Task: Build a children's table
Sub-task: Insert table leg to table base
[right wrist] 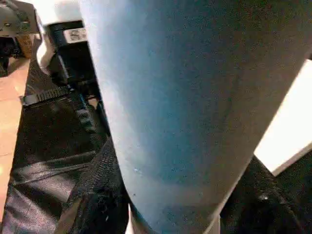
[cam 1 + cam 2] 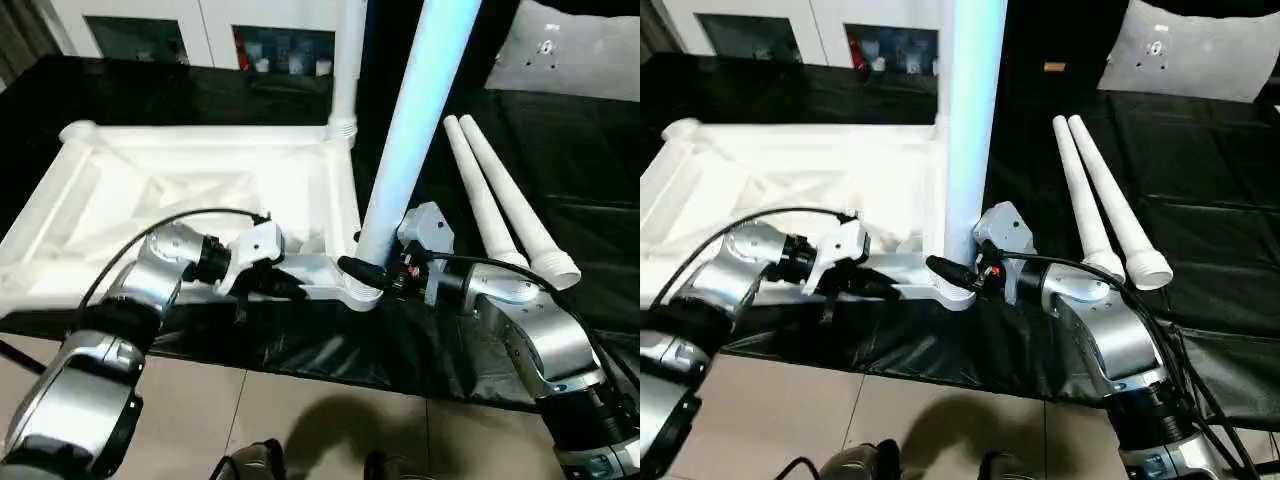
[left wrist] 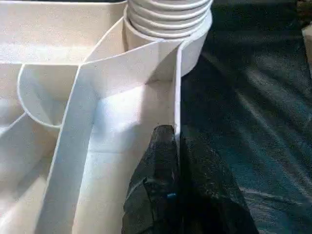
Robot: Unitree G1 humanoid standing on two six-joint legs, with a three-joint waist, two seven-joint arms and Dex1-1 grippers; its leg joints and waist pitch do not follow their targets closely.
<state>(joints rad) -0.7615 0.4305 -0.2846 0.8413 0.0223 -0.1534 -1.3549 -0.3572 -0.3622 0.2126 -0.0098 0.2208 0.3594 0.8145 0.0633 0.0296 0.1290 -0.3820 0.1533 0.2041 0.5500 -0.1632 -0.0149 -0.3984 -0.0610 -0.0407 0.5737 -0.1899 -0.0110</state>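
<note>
One tabletop [image 2: 190,190] is laid upside down on the black workbench [image 2: 560,160]. Four legs are counted: two upright in corner sockets, two loose [image 2: 500,205] beside. The near leg [image 2: 405,150] is clasped by the right gripper [image 2: 365,272]; the tabletop's wall is pinched by the closed left gripper [image 3: 170,146].

the upright leg [image 2: 405,140] blocks the tabletop's [image 2: 200,190] near corner; two loose legs [image 2: 505,205] lie right of it, black workbench [image 2: 590,170] open beyond them.
</note>
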